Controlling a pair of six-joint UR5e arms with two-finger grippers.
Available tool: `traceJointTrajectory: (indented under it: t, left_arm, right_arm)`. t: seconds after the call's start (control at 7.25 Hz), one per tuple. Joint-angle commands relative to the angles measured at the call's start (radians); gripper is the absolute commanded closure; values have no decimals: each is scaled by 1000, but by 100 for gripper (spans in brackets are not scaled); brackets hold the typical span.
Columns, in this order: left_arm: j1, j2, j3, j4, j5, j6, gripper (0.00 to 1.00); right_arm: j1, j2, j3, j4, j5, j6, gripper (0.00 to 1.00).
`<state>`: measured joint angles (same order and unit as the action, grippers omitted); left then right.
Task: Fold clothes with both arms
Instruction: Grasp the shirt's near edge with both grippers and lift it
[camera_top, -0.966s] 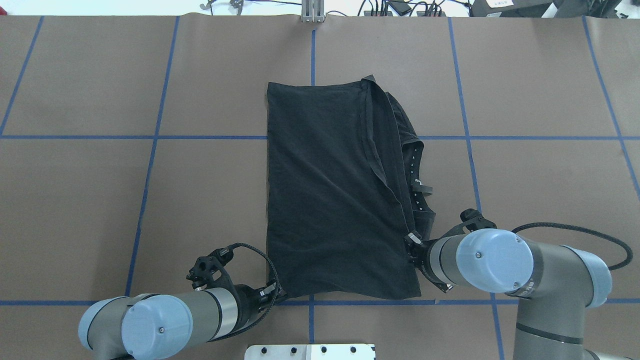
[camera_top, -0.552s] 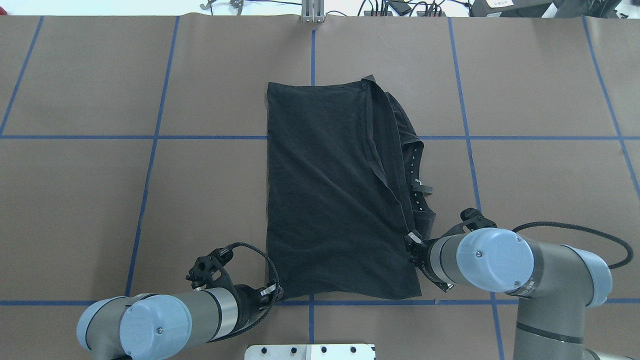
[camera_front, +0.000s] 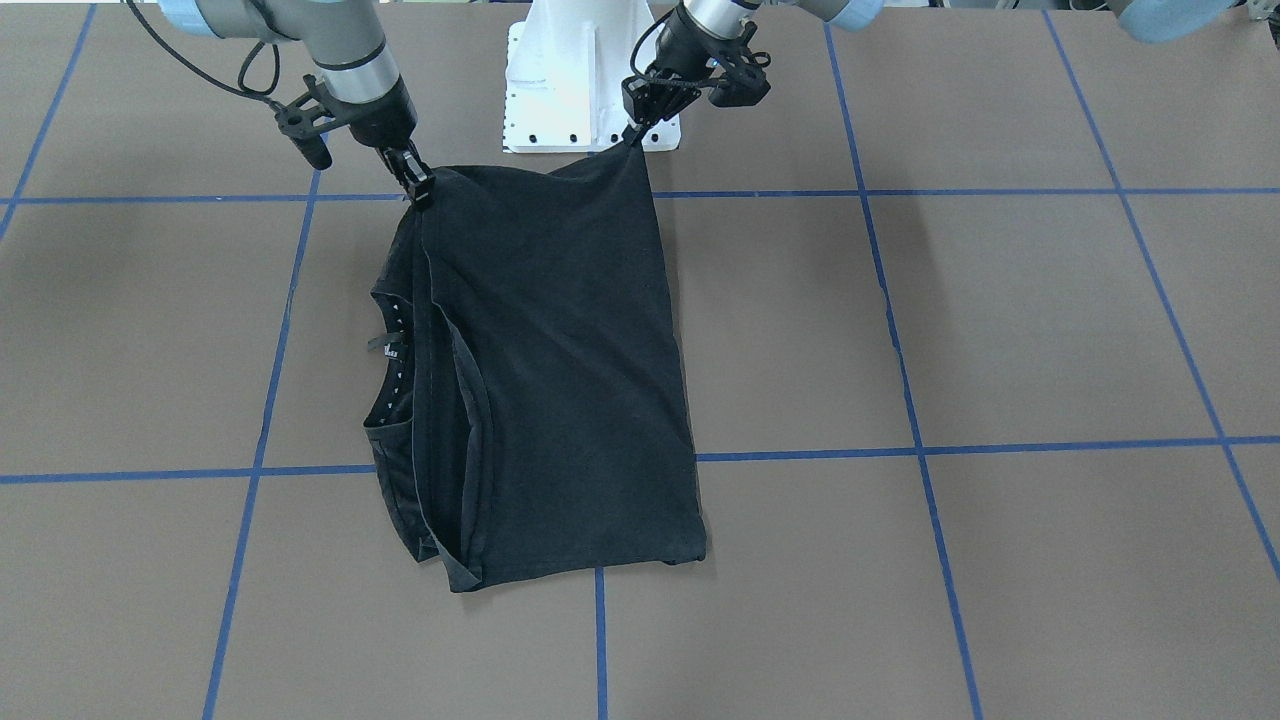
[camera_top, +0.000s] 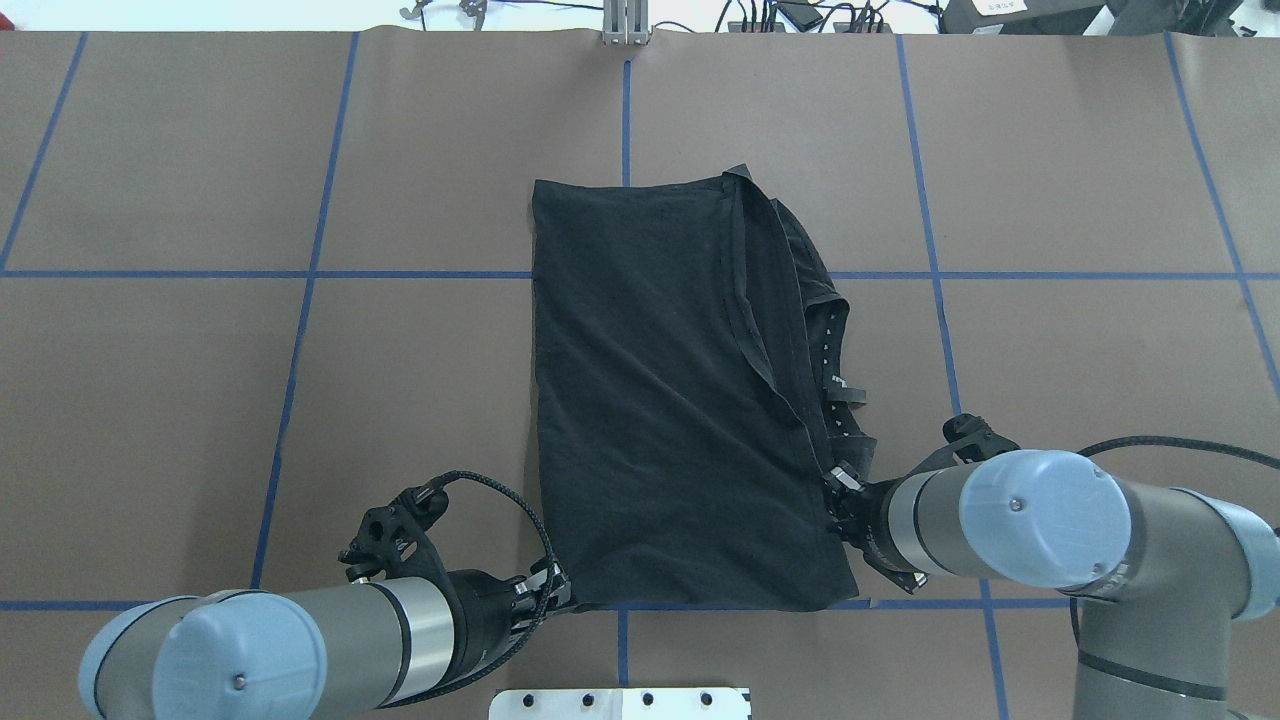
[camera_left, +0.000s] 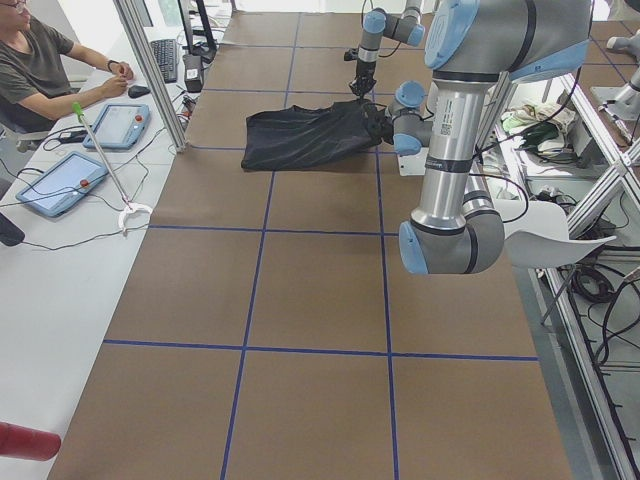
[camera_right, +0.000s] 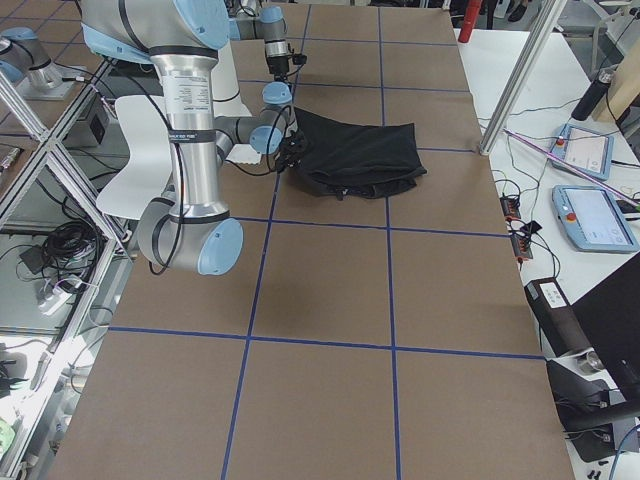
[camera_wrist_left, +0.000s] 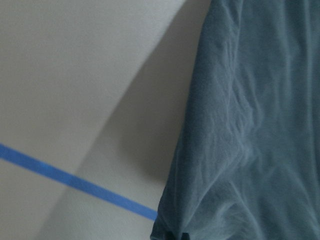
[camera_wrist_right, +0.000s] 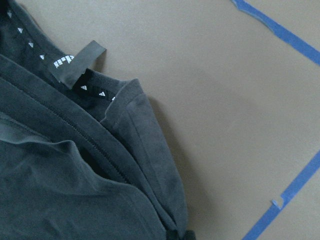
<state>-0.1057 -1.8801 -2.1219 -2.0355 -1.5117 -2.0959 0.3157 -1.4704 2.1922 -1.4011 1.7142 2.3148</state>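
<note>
The clothes are one black T-shirt (camera_top: 660, 400), folded to a long rectangle on the brown table, its collar with small white marks (camera_top: 832, 350) along the right side. My left gripper (camera_top: 558, 592) is shut on the near-left corner. In the front-facing view that corner rises in a peak to the left gripper (camera_front: 636, 135). My right gripper (camera_top: 838, 488) is shut on the near-right edge by the collar, and the right gripper (camera_front: 420, 190) pinches the cloth low over the table. The right wrist view shows the neck tag (camera_wrist_right: 80, 60) and folded hems. The chest graphic is hidden.
The white mounting base (camera_top: 620, 703) sits at the table's near edge between the arms. Blue tape lines (camera_top: 300, 330) grid the brown surface. A seated person (camera_left: 40, 70) with tablets (camera_left: 118, 125) is at a side desk beyond the table's far edge.
Both arms have risen, the left one more than the right. The shirt's far edge has slid a little nearer, and the near edge is pulled taut.
</note>
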Motion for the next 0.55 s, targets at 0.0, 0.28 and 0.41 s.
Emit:
traceJointTrajectory:
  t: [0.0,0.28,0.41]
  left_arm:
    - [-41,-10,-125,79,-57,-7,100]
    - [-277,-57,-87,102,-192,8,100]
    - [-358,-107,-13,109,-240,28,100]
  right_arm:
    - [127,-39,78,-3,127,-2,100]
    - [305,89,-54,-4,264,-24,100]
    - [388,222,-206,-6,341,-61,100]
